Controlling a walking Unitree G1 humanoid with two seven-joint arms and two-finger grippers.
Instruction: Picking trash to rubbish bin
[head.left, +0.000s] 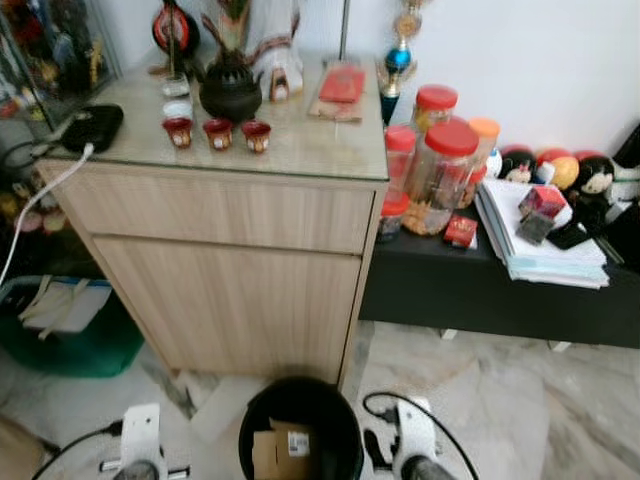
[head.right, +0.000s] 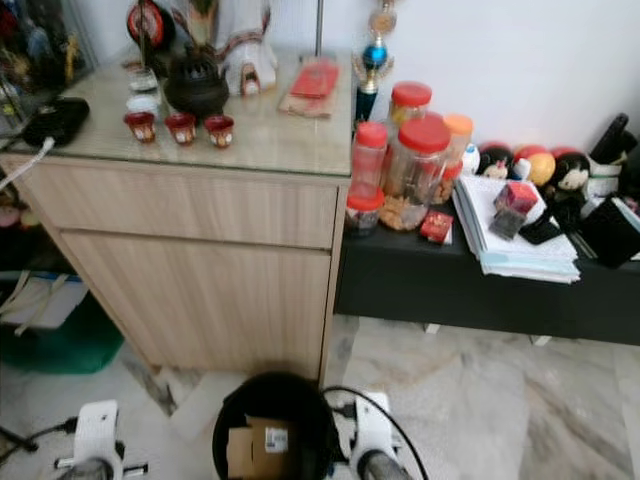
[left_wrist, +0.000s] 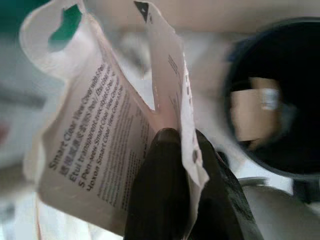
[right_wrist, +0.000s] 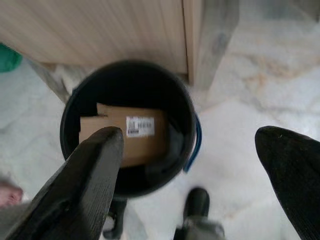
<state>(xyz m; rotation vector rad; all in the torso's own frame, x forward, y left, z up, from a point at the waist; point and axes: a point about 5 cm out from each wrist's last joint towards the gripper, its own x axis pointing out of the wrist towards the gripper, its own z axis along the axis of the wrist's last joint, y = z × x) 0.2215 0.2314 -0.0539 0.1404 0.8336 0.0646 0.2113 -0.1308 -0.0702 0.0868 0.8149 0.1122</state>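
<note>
Pinched between the two black fingers of the left end effector (left_wrist: 175, 200), the trash is a torn white paper packet (left_wrist: 100, 145) printed with small text, held near its lower edge so most of the sheet stands free above the grip. It looks light, thin and floppy, so it should bend and flutter rather than resist; a hold across a folded or doubled part seems safer than one at a torn edge, which could rip. At the right of that wrist frame sits the black rubbish bin (left_wrist: 280, 100), apart from the packet. Low in the middle of the head views, the bin stands on the marble floor (head.left: 500, 400) just before a wooden cabinet (head.left: 230, 270), with a brown cardboard piece (right_wrist: 125, 132) already inside. Above the bin hangs the right end effector (right_wrist: 195, 165), its fingers spread wide and holding nothing.
</note>
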